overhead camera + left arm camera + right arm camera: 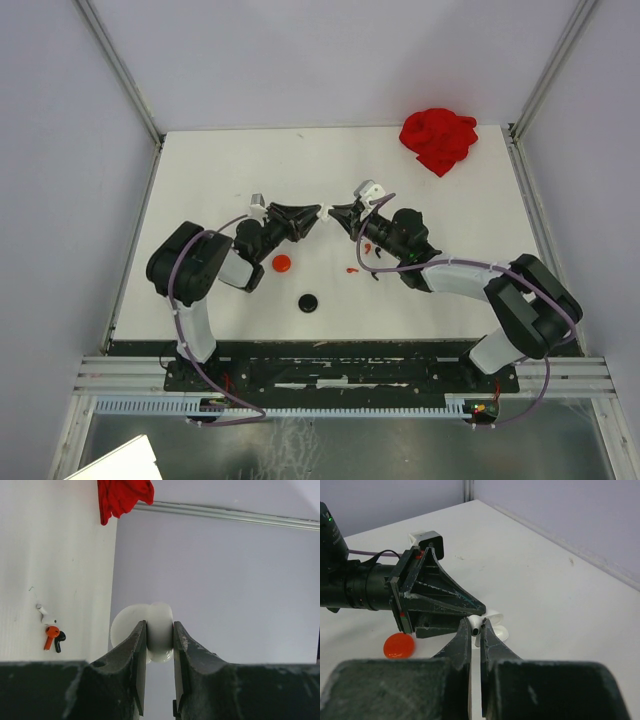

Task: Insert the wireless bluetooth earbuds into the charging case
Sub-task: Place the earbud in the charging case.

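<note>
1. Pincers meet in mid-air over the middle of the white surface (220, 170). The left pincer (160, 627) is clamped narrowly on a white charging case (125, 630) and holds it off the surface. The case looks open, but its inside is hidden.
2. The right pincer (474, 624) is pinched almost closed on a tiny white earbud (476, 628). The earbud's tip is just beside the case; whether they touch cannot be told.
3. The task seems to be at an early stage. This earbud is not yet seated, and no earbud is visible inside any case.
4. Much is left to do. A second white earbud (45, 614), a red earbud (50, 636) and a black earbud (60, 641) lie close together on the surface. A red disc (281, 263) and a black disc (308, 303), probably closed cases, rest near the left arm.
5. Only the left wrist view shows the three loose earbuds clearly.
6. Only the right wrist view shows the held earbud. From above, it is lost between the two pincers.
7. Only the top view shows the black disc and the layout of both arms.
</note>
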Robot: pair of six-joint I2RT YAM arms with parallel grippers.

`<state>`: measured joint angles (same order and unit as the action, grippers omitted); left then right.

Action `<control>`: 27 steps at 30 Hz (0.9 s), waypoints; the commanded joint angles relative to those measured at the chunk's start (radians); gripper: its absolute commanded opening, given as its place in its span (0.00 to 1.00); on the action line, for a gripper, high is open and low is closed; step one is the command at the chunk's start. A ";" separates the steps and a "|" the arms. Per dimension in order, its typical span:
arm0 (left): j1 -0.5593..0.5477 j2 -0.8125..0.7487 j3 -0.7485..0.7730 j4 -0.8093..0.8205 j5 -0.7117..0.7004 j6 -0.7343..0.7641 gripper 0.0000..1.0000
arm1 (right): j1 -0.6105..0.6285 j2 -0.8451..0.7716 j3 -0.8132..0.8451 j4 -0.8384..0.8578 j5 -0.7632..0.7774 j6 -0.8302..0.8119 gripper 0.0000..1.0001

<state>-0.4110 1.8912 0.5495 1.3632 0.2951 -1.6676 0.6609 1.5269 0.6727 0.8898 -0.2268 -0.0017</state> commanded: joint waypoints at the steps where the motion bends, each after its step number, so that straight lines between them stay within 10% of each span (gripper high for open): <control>1: -0.006 0.024 0.017 0.143 0.029 -0.072 0.03 | 0.003 0.026 -0.006 0.144 -0.013 0.002 0.02; 27: -0.032 0.030 0.033 0.226 0.074 -0.101 0.03 | 0.003 0.068 -0.025 0.181 0.020 -0.010 0.02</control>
<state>-0.4389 1.9236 0.5552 1.4986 0.3496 -1.7206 0.6613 1.5978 0.6556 1.0039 -0.2234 -0.0055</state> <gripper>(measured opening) 0.305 0.045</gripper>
